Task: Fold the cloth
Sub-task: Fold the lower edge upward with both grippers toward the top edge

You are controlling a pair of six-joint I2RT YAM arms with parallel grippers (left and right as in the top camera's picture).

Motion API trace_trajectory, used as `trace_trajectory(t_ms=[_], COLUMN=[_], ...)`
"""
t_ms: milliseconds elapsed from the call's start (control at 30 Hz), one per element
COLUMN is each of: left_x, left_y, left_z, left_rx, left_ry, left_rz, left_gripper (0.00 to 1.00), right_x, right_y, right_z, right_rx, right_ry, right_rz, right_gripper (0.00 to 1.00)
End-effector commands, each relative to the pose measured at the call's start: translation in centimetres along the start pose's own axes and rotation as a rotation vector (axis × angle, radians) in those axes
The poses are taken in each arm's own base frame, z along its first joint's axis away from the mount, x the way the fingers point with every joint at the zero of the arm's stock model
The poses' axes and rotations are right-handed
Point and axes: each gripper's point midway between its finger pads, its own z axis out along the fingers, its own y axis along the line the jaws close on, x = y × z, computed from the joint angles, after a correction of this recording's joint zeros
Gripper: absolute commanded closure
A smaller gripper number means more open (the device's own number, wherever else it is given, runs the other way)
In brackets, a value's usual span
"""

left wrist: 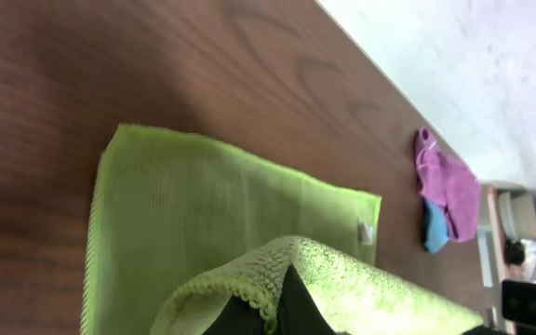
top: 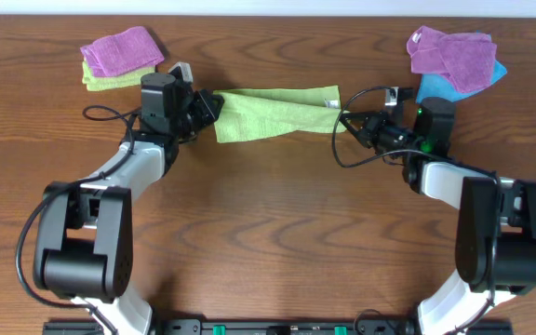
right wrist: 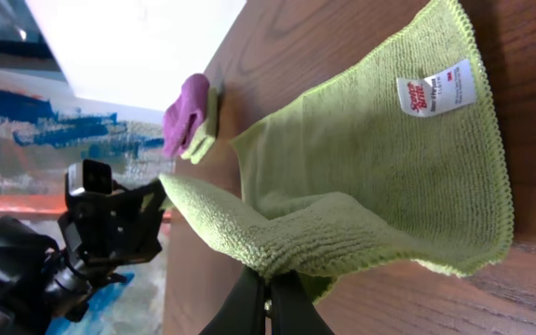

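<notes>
The left arm (top: 82, 233) and the right arm (top: 501, 233) rise from the near corners of the wooden counter (top: 268, 242) and reach toward its far half.

Beyond mid-counter, the left gripper (top: 207, 107) meets the left end of the cloth (top: 277, 113). Its jaws are clenched on a raised fold of the cloth's edge. In the left wrist view the fuzzy hem drapes over a dark fingertip (left wrist: 291, 307).

The right gripper (top: 347, 121) meets the right end of the cloth. Its jaws are pinched together on a lifted lip of the fabric, as the right wrist view shows.

The cloth runs as a lime-green band from left to right between the two grippers, centred in the far half of the counter. Its lower layer lies flat on the wood. The gripped edge at each end curls above that layer.

A white tag (right wrist: 435, 88) sits at one corner of the flat layer, on the side of the right gripper.

At the far left corner, a purple towel (top: 119, 48) rests on a yellow-green towel (top: 110, 79), well apart from the cloth.

At the far right corner, a pile of purple towels (top: 449, 54) overlaps a blue towel (top: 431, 88), near the right gripper's wrist but apart from the cloth.
</notes>
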Motion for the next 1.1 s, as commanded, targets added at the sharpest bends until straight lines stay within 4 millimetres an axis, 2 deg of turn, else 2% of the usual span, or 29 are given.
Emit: trace_trajectory(t_ms=[0,100,233,567,733,933,1067], left_x=[-2.0,-3.1,-4.1,-3.4,-3.6,-3.9,-3.5], left_y=[-1.2,-1.5,-0.9,1.8,2.2,2.5,3.1], left_z=[0.0,-0.1,-0.3,1.2,2.4,2.9,3.3], left_rx=[0.027,0.021,-0.013,-0.084,-0.081,-0.087,-0.096], left_ry=[-0.051,-0.082,-0.12,-0.102,-0.097,-0.099,-0.087], left_rz=[0.019,0.033,0.046,0.086,0.092,0.101,0.104], left_gripper=[0.94,0.94,0.94,0.94,0.94,0.94,0.94], right_x=[-0.2,0.4,0.6,-0.2,-1.0,-1.3,-1.6], right_y=[0.1,0.4,-0.1,-0.9,-1.2,-3.0,-3.3], right_z=[0.6,1.2,1.9,2.4,3.0,4.1,4.6], right_rx=[0.01,0.016,0.058,0.133,0.147,0.167,0.168], right_ry=[-0.006,0.003,-0.017,-0.063,-0.066,-0.05,-0.048], right_rz=[-0.005,-0.012,-0.013,-0.103,-0.139,-0.115,-0.11], right_gripper=[0.99,0.99,0.98,0.98,0.99,0.99,0.99])
